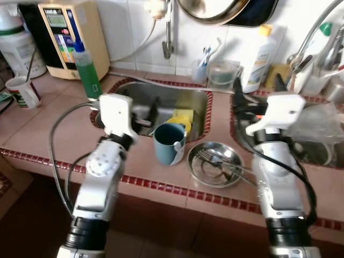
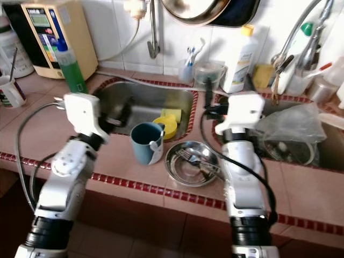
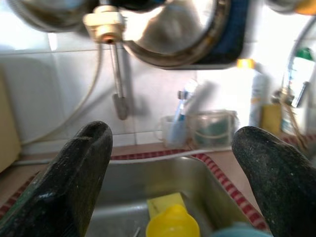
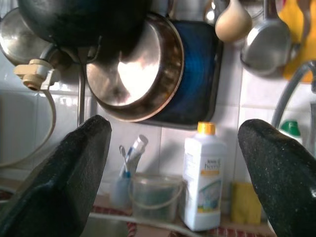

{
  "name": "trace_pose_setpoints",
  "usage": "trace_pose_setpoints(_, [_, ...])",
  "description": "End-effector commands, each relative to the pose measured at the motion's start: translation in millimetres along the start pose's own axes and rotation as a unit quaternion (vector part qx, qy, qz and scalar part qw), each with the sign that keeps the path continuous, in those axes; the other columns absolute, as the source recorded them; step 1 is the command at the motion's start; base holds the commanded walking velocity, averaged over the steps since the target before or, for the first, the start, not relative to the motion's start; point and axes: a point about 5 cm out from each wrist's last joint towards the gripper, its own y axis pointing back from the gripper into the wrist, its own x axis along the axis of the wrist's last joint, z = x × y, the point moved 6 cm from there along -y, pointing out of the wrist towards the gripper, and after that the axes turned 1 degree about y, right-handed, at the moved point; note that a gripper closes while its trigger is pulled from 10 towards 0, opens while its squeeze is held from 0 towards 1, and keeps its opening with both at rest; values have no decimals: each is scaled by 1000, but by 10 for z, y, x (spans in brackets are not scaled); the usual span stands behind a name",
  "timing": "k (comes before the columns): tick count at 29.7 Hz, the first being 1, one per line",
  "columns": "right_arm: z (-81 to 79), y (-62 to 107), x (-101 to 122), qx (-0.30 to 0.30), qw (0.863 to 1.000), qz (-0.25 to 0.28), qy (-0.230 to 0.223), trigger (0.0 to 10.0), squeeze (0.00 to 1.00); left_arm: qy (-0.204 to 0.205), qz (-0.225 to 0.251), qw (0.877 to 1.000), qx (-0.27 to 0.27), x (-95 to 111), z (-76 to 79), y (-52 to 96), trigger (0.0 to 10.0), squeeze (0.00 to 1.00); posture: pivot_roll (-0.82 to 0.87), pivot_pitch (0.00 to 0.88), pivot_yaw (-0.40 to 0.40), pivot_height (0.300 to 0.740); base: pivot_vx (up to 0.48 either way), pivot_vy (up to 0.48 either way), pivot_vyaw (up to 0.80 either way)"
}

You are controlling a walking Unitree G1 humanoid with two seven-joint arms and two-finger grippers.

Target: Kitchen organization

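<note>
Fingers point(image 3: 79, 182) of both grippers spread apart above tiled counter point(image 1: 59, 134), blue mug point(image 1: 169, 143), probably steel bowl point(image 1: 215, 164).

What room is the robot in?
Most likely a home kitchen. A steel sink is set in a tiled counter, pans hang on the wall, and a bowl with forks sits beside a blue mug.
</note>
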Motion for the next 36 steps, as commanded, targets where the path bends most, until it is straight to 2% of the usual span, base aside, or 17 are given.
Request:
trace_pose_setpoints(1, [-82, 57, -115, 12, 1000, -24, -16, 10000, 0, -21, -14, 999, -24, -61, 15, 77, 10000, 0, -48, 0, -2, 740, 0, 0, 0])
trace_pose_setpoints(4, [-89, 131, -187, 17, 999, -40, -13, 10000, 0, -38, -22, 998, -46, -92, 77, 128, 10000, 0, -54, 0, 3, 740, 0, 0, 0])
trace_pose_setpoints(6, [-82, 260, -265, 20, 998, -59, -7, 10000, 0, -61, -36, 995, -69, -171, 154, 226, 10000, 0, -62, 0, 7, 740, 0, 0, 0])
trace_pose_setpoints(10, [-82, 351, -289, 21, 997, -68, -6, 10000, 0, -52, -44, 995, -79, -208, 200, 283, 10000, 0, -71, 0, 11, 740, 0, 0, 0])
trace_pose_setpoints(12, [-86, 489, -329, 25, 996, -84, -8, 10000, 0, -55, -55, 992, -104, -239, 278, 356, 10000, 0, -78, 20, 16, 740, 0, 0, 0])
trace_pose_setpoints(17, [-125, 614, -361, 41, 994, -100, -9, 10000, 0, -65, -52, 986, -147, -196, 392, 428, 10000, 0, -85, 43, 17, 740, 0, 0, 0])
trace_pose_setpoints(25, [-122, 676, -374, 48, 993, -110, -5, 10000, 0, -62, -46, 980, -181, -109, 497, 417, 10000, 0, -96, 50, 27, 740, 0, 0, 0])
trace_pose_setpoints(29, [-142, 732, -368, 51, 992, -116, -7, 10000, 0, -69, -73, 972, -213, -142, 584, 409, 10000, 0, -98, 50, 40, 740, 0, 0, 0])
trace_pose_setpoints(36, [-155, 756, -351, 46, 992, -115, -7, 10000, 0, -60, -99, 972, -203, -213, 552, 339, 10000, 0, -120, 47, 61, 740, 0, 0, 0])
